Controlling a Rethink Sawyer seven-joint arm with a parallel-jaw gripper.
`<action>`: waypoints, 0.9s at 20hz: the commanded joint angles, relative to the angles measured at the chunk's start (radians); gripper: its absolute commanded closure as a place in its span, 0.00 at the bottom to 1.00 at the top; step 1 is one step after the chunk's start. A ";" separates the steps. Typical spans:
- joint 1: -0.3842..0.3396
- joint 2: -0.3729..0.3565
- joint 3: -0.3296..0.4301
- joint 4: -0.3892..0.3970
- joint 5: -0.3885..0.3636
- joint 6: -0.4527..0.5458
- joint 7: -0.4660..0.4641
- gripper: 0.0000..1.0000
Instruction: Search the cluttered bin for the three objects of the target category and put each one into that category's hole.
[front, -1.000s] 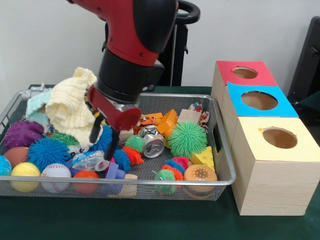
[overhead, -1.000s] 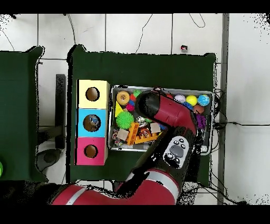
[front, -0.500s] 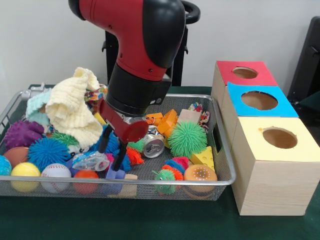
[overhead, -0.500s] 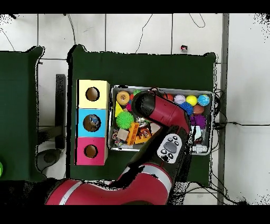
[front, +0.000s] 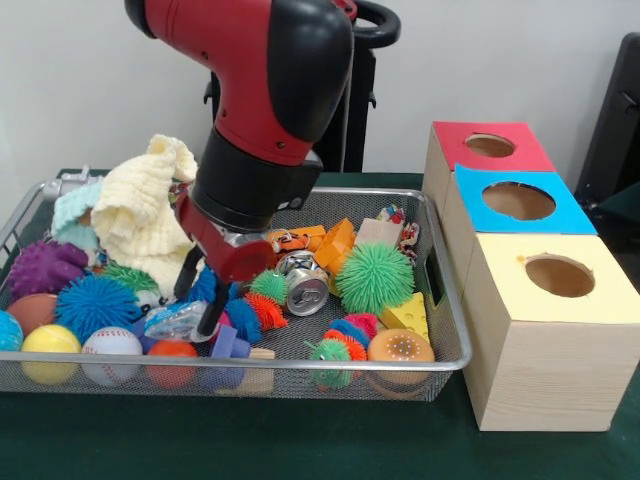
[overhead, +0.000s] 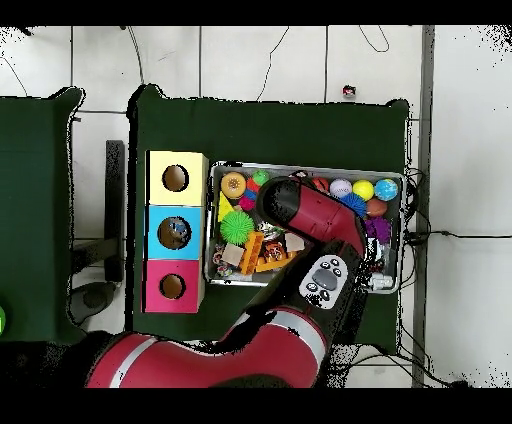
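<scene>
The end effector (front: 198, 296) has shifted left, open above the bin (front: 440, 300).

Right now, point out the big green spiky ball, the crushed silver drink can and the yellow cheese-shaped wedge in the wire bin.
Big green spiky ball (front: 374, 277), front view, centre of its bristly body.
Crushed silver drink can (front: 305, 289), front view, its round end face.
Yellow cheese-shaped wedge (front: 408, 315), front view, its holed side face.

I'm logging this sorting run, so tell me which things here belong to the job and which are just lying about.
Job: wire bin, claw down among the toys, red box, blue box, yellow box.
Lying about: knitted cloth, crushed can, baseball.
</scene>
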 joint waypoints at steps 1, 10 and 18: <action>-0.001 0.053 0.040 0.014 0.019 0.049 0.189 0.00; 0.006 0.074 0.082 0.021 0.075 -0.099 0.248 0.00; -0.003 0.086 0.083 0.004 0.086 -0.104 0.219 0.00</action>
